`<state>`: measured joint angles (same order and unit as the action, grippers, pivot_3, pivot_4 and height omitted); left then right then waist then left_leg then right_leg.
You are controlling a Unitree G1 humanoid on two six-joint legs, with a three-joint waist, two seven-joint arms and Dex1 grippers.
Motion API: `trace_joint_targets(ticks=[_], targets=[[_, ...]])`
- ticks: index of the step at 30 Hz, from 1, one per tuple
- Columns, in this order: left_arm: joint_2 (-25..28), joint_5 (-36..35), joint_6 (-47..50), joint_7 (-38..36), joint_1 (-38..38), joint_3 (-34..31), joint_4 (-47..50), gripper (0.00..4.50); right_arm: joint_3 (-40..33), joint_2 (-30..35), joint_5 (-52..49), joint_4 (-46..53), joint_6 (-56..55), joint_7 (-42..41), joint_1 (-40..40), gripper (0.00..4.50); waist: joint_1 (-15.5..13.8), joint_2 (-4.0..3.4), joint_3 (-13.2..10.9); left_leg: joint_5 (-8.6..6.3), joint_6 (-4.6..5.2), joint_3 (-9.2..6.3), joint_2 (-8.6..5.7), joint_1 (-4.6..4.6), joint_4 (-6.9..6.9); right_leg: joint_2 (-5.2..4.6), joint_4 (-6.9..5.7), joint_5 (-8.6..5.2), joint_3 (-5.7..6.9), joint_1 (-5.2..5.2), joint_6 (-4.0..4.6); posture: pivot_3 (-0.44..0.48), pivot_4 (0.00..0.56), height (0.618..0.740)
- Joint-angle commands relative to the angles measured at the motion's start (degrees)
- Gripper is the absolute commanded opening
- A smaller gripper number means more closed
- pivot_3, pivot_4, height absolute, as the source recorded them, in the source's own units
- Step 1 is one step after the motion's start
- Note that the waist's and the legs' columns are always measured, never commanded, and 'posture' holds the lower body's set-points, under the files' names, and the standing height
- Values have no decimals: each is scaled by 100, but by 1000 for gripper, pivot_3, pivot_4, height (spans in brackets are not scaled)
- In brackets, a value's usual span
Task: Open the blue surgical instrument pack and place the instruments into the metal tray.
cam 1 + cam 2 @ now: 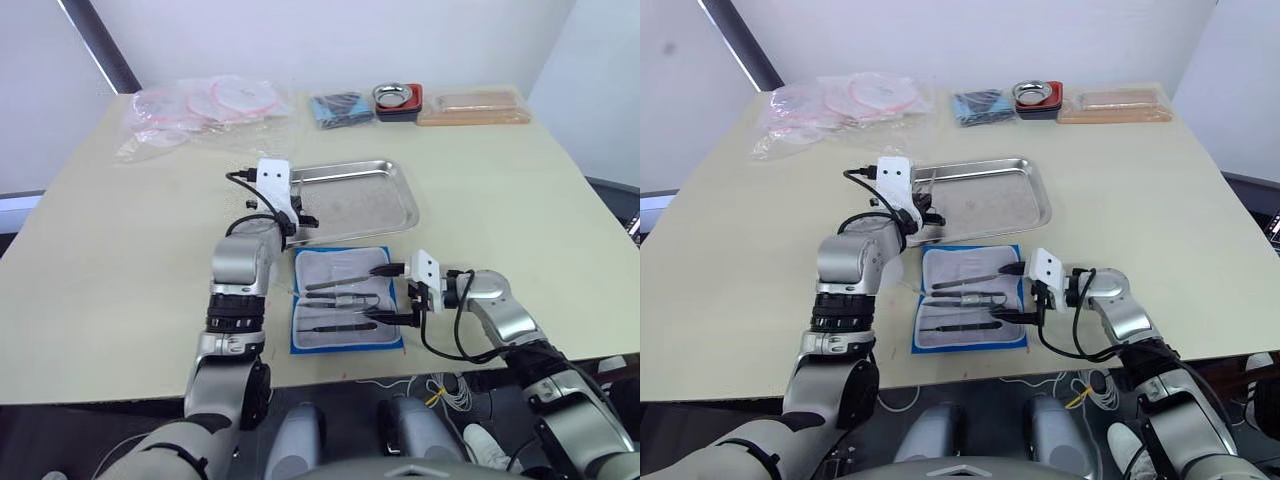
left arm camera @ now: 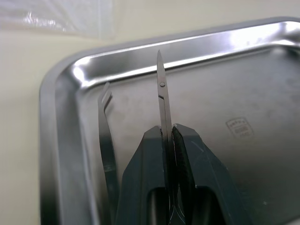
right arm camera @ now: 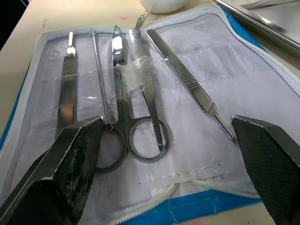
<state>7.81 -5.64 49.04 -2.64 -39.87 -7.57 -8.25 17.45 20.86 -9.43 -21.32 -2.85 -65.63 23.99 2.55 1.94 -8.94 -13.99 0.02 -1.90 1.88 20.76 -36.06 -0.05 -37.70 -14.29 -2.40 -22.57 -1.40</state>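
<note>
Left end effector (image 2: 167,140) is clenched on a pair of scissors (image 2: 161,101), blades pointing over the metal tray (image 2: 243,89), near its left rim. A pair of tweezers (image 2: 106,140) lies in the tray just beside them. Right end effector (image 3: 168,154) is released, fingers spread wide over the right side of the blue surgical instrument pack (image 1: 346,300). The pack lies open on the surface (image 1: 500,200), just in front of the tray, holding ring-handled scissors (image 3: 140,117), a scalpel handle (image 3: 187,86) and a probe (image 3: 101,89).

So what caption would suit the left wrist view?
Left tool shut on scissors over the metal tray, tweezers already lying inside.
</note>
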Motion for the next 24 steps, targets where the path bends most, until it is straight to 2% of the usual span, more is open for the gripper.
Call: trace_joint_targets(ticks=[1,18,19,21,24], targets=[[-132,-12,-333,356,-140,-261,-153,57,390,202,641,-601,316,196,-481,4500,1,0,0,0,0,1,-2,0,0,-1,0,0,-2,0,0,0,150,740],[-438,-89,-640,819,-159,-381,-641,57,409,103,637,-606,335,247,-421,4500,1,2,0,-2,-6,5,-9,2,0,-3,2,0,1,1,-1,0,150,740],[-444,-90,-648,838,-153,-390,-636,862,408,104,637,-608,334,248,-419,4500,2,2,0,-2,-6,6,-9,2,0,-3,2,0,1,1,-1,0,150,740],[-444,-97,-667,836,-144,-391,-633,1616,406,107,638,-611,333,250,-418,4500,2,2,0,-2,-7,6,-9,2,0,-3,2,0,1,1,-1,0,150,740],[-442,-79,-679,861,-136,-362,-616,3119,404,113,637,-608,339,249,-423,4500,2,2,0,-2,-7,7,-9,2,0,-2,2,0,2,1,-1,0,150,740]])
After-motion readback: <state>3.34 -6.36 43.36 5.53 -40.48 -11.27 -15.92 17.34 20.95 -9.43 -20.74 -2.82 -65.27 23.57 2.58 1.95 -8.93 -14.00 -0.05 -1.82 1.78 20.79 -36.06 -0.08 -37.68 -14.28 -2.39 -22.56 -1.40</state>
